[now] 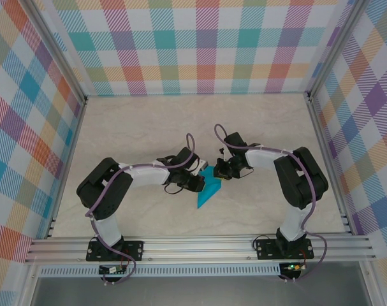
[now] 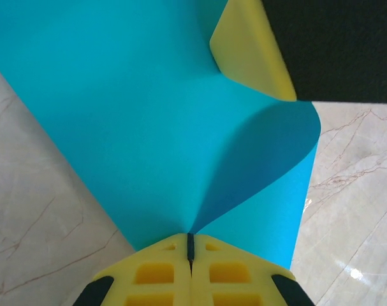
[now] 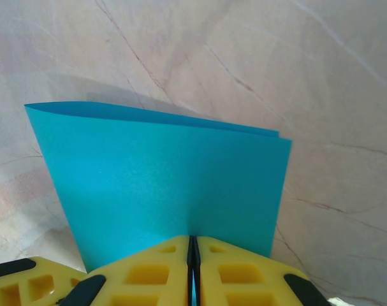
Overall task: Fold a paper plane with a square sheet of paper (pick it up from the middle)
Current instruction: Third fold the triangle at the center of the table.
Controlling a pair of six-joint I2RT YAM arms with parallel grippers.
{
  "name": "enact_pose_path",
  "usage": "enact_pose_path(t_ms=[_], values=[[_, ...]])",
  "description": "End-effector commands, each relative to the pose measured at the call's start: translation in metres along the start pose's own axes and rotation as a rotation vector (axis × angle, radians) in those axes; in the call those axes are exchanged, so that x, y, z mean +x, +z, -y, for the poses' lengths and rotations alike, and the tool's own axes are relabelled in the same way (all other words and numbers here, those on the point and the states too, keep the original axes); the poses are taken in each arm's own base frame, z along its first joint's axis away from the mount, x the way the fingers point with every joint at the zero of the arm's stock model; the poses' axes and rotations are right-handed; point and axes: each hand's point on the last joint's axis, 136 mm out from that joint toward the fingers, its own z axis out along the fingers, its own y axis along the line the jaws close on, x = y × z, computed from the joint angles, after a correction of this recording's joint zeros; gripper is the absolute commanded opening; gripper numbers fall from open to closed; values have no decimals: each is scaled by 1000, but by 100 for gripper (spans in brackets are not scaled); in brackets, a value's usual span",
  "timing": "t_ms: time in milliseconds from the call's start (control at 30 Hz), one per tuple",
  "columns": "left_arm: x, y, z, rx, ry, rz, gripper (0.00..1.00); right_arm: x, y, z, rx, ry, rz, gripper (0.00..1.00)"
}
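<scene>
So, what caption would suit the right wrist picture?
Yellow right pincer shut on a folded teal-blue paper sheet against a marbled tabletop.

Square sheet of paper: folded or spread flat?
Folded: in the right wrist view the sheet is doubled over, two layers showing along its far edge.

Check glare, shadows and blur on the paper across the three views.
Left wrist: paper sharp, its curled part shades the lower right darker; small glare spot on the table. Right wrist: paper crisp, with a soft shadow on the table behind it. Top external: even light, no glare, paper small.
</scene>
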Motion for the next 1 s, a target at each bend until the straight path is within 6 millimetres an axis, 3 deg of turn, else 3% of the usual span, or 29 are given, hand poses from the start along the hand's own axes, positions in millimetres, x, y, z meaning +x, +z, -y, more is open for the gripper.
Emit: enact_pose_path(t_ms=[0, 433, 667, 800, 967], values=[[-2, -2, -2, -14, 19, -13, 0, 14, 10, 15, 51, 8, -67, 11], [12, 16, -9, -6, -1, -64, 0, 12, -1, 0, -1, -11, -49, 13], [16, 13, -9, -8, 2, -68, 0, 1, -50, -19, -51, 0, 85, 15], [16, 11, -8, -4, 6, -65, 0, 24, -65, -32, -214, 46, 143, 14], [16, 12, -7, 5, 5, -71, 0, 70, -53, -50, -315, 33, 123, 15]])
